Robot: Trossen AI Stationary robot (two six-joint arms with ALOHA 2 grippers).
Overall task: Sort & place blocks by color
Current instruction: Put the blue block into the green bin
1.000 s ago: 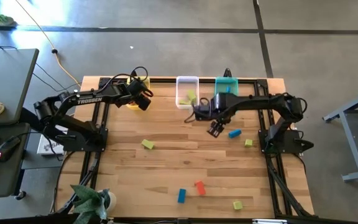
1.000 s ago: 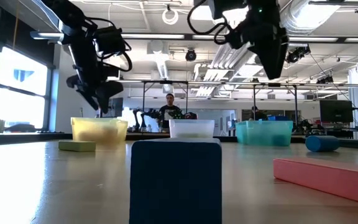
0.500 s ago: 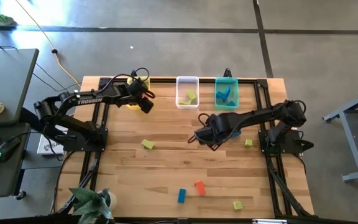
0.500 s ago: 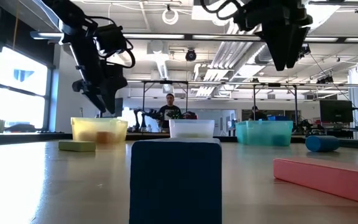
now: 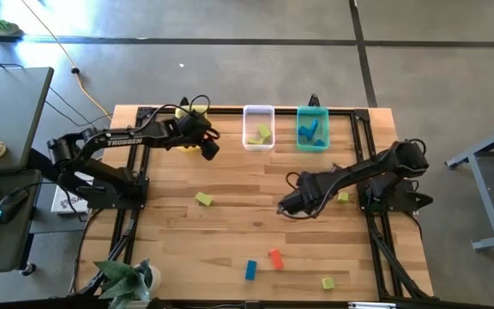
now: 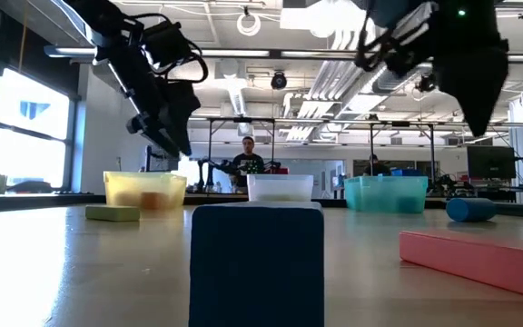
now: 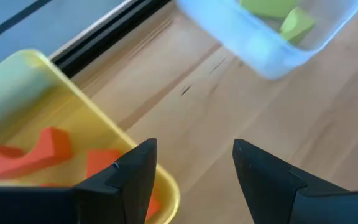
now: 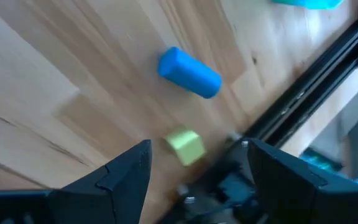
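My left gripper [image 5: 211,148] hangs open just right of the yellow bin [image 7: 48,112], which holds red-orange blocks [image 7: 30,152]. My right gripper [image 5: 288,204] hangs open above bare wood at mid-table. In its wrist view, a blue cylinder block [image 8: 189,72] and a yellow-green cube [image 8: 185,147] lie on the table beyond its fingers. Loose blocks lie flat on the table: yellow-green ones [image 5: 204,199] [image 5: 328,282] [image 5: 343,196], a blue one [image 5: 250,269] and a red one [image 5: 275,258].
The clear bin [image 5: 258,127] holds yellow-green blocks and the teal bin [image 5: 312,129] holds blue ones; both stand at the far edge. A black frame rail [image 5: 367,154] runs along the table's sides. A plant [image 5: 127,279] stands at the near left corner. A person stands far behind the table [image 6: 248,159].
My right gripper has swung from in front of the clear and teal bins toward the table's near edge and has sunk, staying open. My left gripper has drifted from above the yellow bin toward the right and has tipped closer to level, staying open.
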